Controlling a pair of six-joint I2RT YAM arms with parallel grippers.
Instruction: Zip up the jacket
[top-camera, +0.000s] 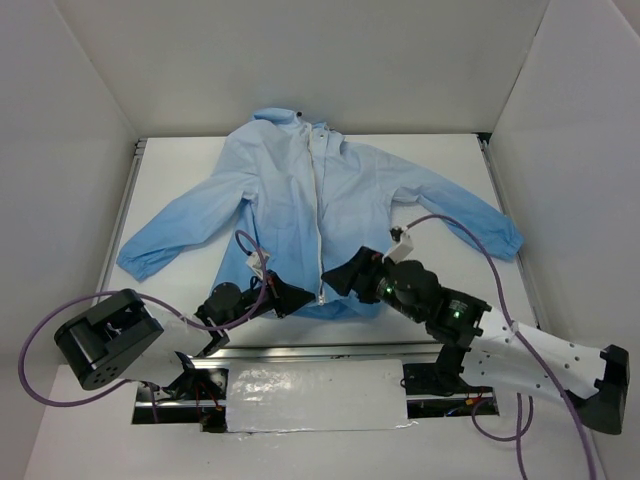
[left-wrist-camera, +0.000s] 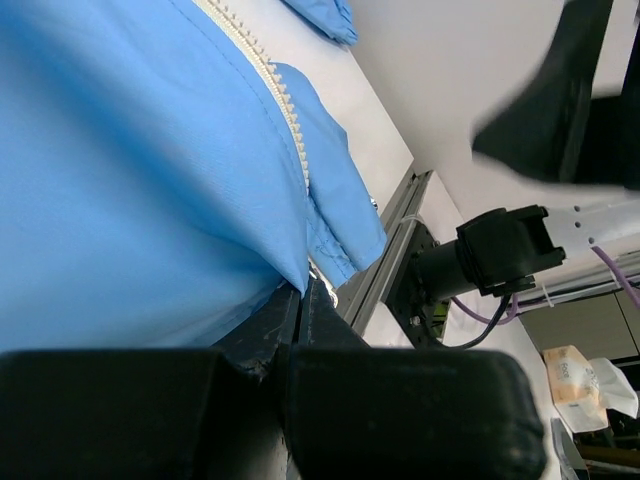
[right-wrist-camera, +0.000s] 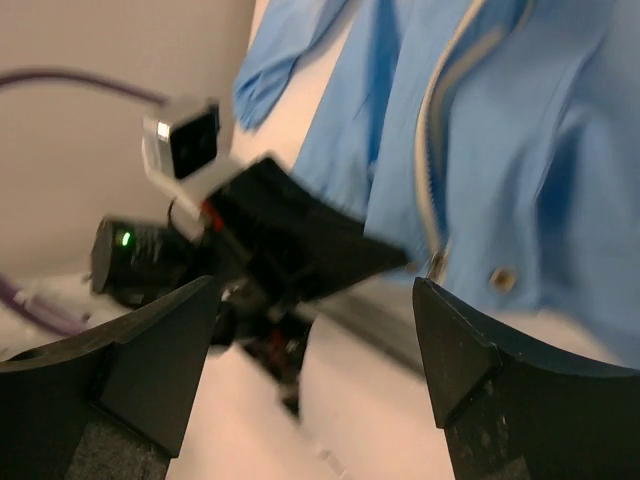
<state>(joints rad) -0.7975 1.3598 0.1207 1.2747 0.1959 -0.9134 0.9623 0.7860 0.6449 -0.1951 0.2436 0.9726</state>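
1. View from above. Jacket (top-camera: 280, 200) lies spread front-up on table (top-camera: 450, 160), collar far, hem towards the arms. Zipper (top-camera: 321, 215) runs down the centre. Left pincer (top-camera: 288, 297) sits at the hem just left of the zipper's foot, and right pincer (top-camera: 337, 277) hovers just right of it. Whether the zipper's two sides are joined cannot be told here.
2. Left wrist view. Left pincer (left-wrist-camera: 300, 300) is clamped tight on a fold of hem beside the zipper (left-wrist-camera: 275, 90) teeth. To serve well, this grip should anchor the hem and draw it taut towards the arms, so the track lies straight.
3. Right wrist view. Right pincer (right-wrist-camera: 315, 330) gapes wide, holding and touching nothing. The zipper (right-wrist-camera: 427, 170) and a snap (right-wrist-camera: 497, 278) lie ahead, and the pull tab is too blurred to make out. The step probably calls for centring the tab between the fingers, closing, then drawing straight towards the collar without lifting the cloth.
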